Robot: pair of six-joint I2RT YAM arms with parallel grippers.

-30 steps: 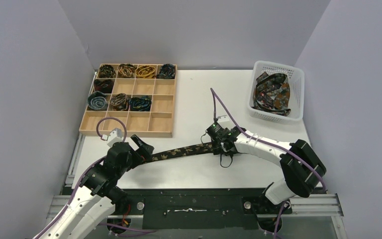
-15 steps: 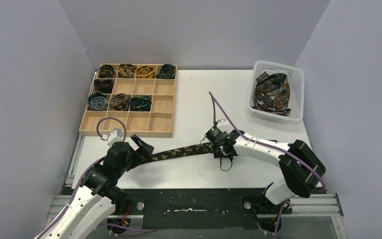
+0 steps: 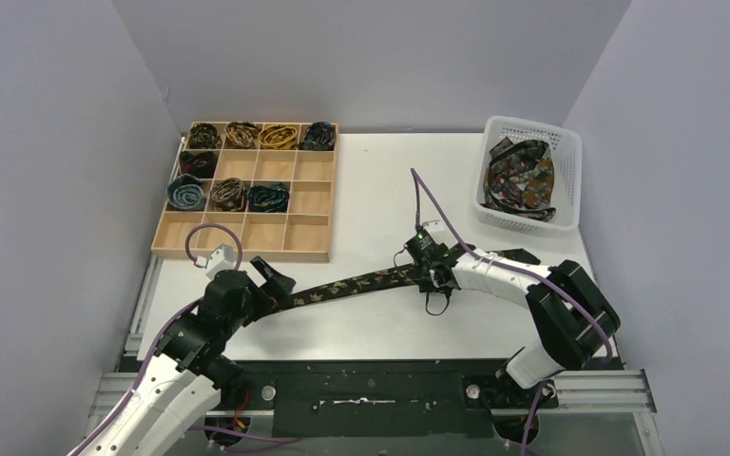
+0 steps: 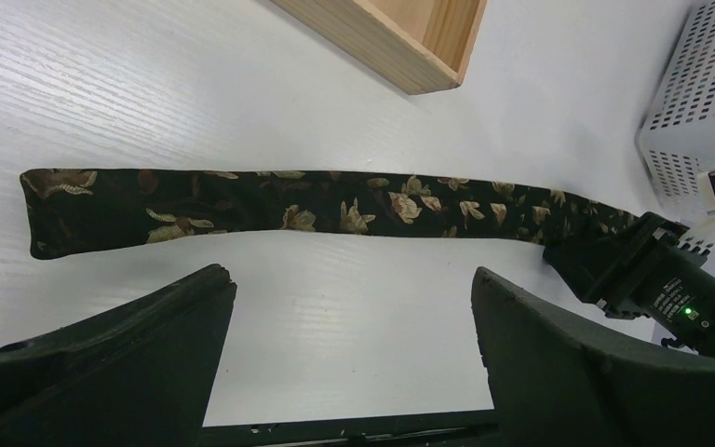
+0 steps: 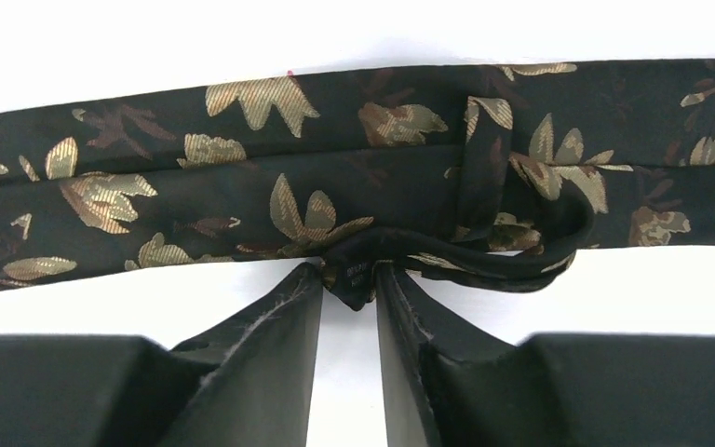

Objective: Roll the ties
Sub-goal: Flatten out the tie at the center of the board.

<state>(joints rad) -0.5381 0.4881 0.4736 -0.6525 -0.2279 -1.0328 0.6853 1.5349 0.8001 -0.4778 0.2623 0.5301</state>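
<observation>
the tie (image 3: 361, 283) lies flat on the counter (image 3: 371, 180). right tool (image 5: 349, 284) pinches its narrow tail end, apparently to arrange it before rolling; left tool (image 4: 349, 279) stands wide over the other end, likely to steady it.

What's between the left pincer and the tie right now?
Only bare table: in the left wrist view the open left pincer sits short of the tie, not touching it.
</observation>
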